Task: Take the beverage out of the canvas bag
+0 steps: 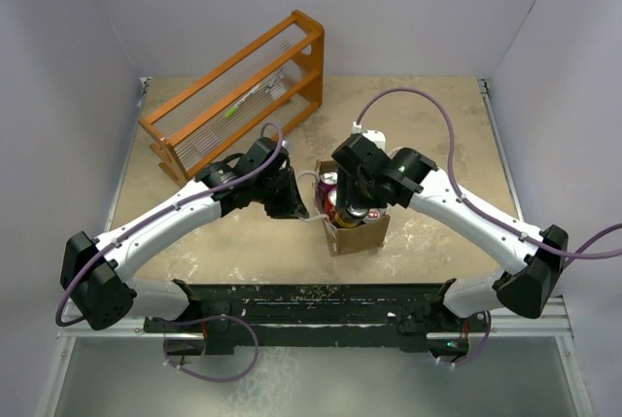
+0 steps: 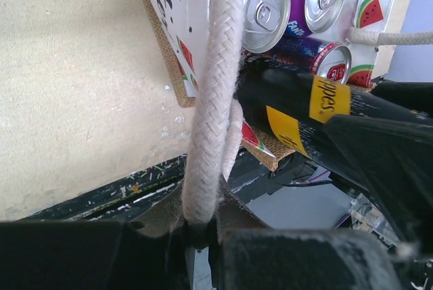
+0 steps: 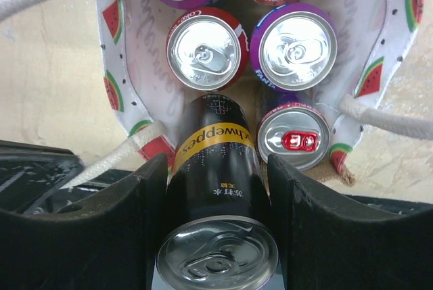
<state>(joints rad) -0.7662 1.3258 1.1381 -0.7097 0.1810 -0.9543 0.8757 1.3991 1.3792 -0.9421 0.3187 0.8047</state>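
Currently, left claw (image 2: 199,236) clamps the handle (image 2: 216,101), evidently to steady the bag (image 1: 362,237), while right claw (image 3: 218,168) grips the black can (image 3: 216,145) for extraction.

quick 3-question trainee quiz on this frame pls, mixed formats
1. True or false: the left gripper pinches a white rope handle of the canvas bag.
2. What does the right gripper hold? A) a glass bottle B) the black can C) nothing
3. Fill in: the orange rack stands at the table's far ____ side, as the robot sees it.
Key: 1 true; 2 B; 3 left.
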